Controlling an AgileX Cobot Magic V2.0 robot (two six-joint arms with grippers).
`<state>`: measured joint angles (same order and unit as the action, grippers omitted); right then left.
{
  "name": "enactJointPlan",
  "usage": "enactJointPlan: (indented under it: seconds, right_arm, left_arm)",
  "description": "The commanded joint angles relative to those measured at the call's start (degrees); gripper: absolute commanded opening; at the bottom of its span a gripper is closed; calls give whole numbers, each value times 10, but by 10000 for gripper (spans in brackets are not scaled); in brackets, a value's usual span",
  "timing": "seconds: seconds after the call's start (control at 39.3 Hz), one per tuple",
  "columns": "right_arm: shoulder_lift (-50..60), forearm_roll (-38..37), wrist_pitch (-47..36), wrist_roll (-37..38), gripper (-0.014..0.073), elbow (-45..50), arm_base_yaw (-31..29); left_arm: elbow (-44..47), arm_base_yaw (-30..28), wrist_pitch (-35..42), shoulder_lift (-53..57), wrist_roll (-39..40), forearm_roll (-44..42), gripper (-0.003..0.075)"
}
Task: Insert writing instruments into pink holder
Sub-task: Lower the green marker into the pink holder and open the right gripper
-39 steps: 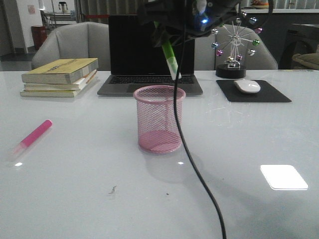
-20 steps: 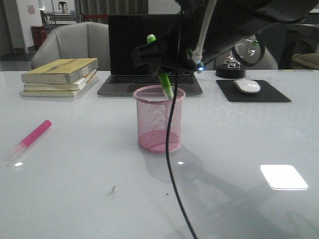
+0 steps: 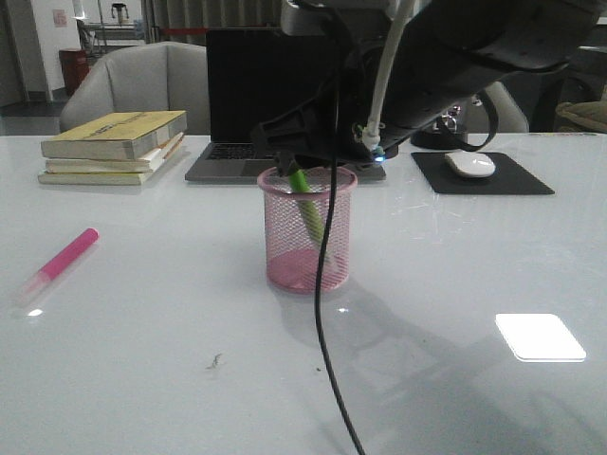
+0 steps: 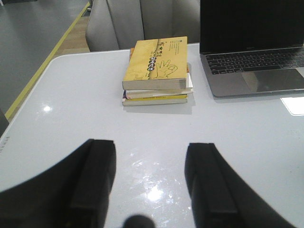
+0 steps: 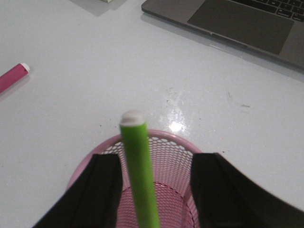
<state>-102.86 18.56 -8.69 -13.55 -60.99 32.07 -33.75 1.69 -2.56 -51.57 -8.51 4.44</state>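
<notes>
Right gripper (image 5: 151,190) is seen spread wide above the pink holder (image 3: 306,241), touching nothing; the green marker (image 3: 305,201) is leaned inside it. Left gripper (image 4: 151,183) is held open and empty. The pink marker (image 3: 59,264) is left lying on the table (image 3: 142,360).

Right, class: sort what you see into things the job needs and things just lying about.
Job: green highlighter, pink highlighter, pink holder, right gripper.
Lying about: books, laptop, mouse, mouse pad.
</notes>
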Motion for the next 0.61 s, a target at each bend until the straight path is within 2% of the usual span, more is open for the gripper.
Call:
enactJointPlan:
  seconds: [0.0, 0.15, 0.23, 0.38, 0.59]
  right_arm:
    - [51, -3, -35, -6, 478, -15, 0]
    - [102, -3, 37, -11, 477, -15, -24]
    - [134, -6, 104, -11, 472, -15, -53]
    - [208, -37, 203, -11, 445, -15, -131]
    - [290, -87, 279, -11, 445, 1, -238]
  left_arm:
    - [-21, 4, 43, 3, 4, 3, 405]
    - [-21, 4, 43, 3, 4, 3, 405]
    - [-21, 4, 43, 3, 4, 3, 405]
    - [-21, 4, 43, 3, 4, 3, 405]
    - [-21, 4, 44, 3, 4, 3, 405]
